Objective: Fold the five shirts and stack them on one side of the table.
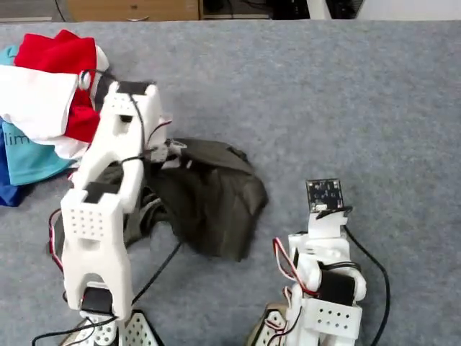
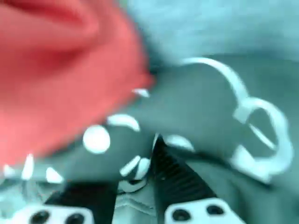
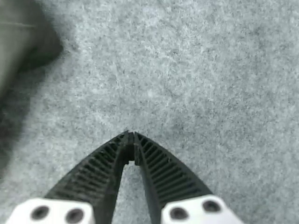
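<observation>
A dark olive shirt (image 1: 212, 194) lies crumpled in the middle of the grey table (image 1: 346, 94). My left gripper (image 2: 140, 164) is shut on a fold of this dark shirt (image 2: 196, 116), which carries white print. Red fabric (image 2: 56, 70) sits close beside it. In the high view the left arm (image 1: 108, 194) stands over the shirt's left edge, next to a pile of a red shirt (image 1: 57, 54), a white one (image 1: 36, 101), a teal one (image 1: 29, 155) and a blue one (image 1: 9, 189). My right gripper (image 3: 131, 138) is shut on nothing, low over bare table.
The right arm (image 1: 324, 288) is folded back near the front edge, right of the dark shirt (image 3: 18, 42). The shirt pile reaches the table's left edge. Bare felt (image 3: 196, 70) stretches across the right and far side. Furniture stands beyond the back edge.
</observation>
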Controlling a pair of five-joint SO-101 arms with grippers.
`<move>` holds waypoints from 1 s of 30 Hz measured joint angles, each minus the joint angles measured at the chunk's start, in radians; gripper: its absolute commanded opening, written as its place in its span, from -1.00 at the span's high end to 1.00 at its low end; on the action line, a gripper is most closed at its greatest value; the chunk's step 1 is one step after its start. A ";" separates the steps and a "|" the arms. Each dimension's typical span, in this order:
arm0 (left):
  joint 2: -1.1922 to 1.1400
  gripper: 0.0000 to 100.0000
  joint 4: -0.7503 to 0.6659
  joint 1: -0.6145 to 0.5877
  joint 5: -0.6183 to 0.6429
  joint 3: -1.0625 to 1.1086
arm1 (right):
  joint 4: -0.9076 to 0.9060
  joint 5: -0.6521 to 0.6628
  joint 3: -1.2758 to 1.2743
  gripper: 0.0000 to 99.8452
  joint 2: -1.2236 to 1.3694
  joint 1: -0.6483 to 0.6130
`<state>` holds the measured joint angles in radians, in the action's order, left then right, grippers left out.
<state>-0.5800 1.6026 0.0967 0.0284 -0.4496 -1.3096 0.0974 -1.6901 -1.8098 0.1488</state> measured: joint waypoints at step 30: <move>0.094 0.39 0.144 0.120 -0.003 -0.265 | 0.000 0.000 0.000 0.99 0.000 0.000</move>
<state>-0.4864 1.7469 0.2163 0.0253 -0.7150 -1.3096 0.0974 -1.6901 -1.8098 0.1488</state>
